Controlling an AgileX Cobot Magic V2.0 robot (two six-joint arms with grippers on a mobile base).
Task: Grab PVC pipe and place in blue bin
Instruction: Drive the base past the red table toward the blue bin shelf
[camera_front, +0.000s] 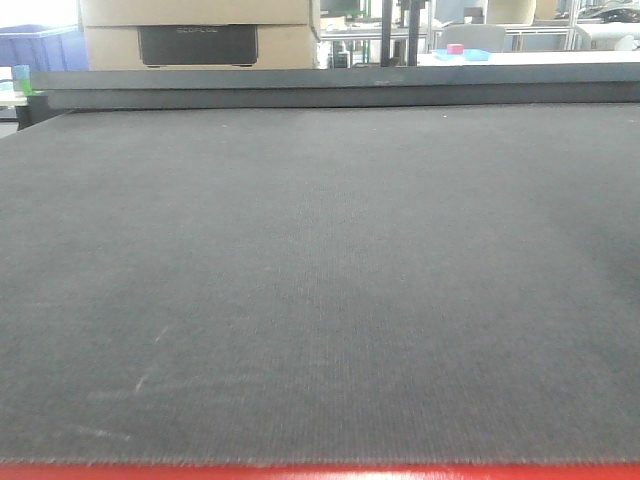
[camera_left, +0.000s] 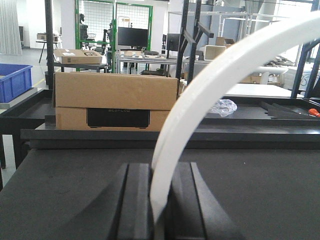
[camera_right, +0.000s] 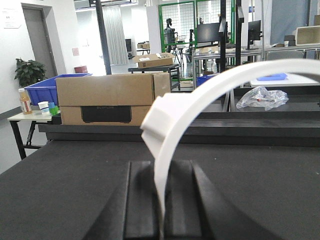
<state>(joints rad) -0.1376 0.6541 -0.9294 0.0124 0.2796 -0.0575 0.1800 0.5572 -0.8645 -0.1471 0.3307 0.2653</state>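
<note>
Evidently the grab was not yet done. The dark table (camera_front: 320, 300) showed nothing on it in the front view, and the blue bin (camera_left: 12, 80) stood well apart, past its far left corner. The left gripper (camera_left: 159, 190) was shut on nothing, and likewise the right gripper (camera_right: 162, 190). Grabbing the PVC pipe, carrying it to the bin and releasing it remained.

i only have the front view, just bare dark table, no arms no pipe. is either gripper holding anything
Observer: No. In the left wrist view the left gripper is shut on nothing.
Operator: and the right one
Observer: The right gripper is also shut on nothing.
</note>
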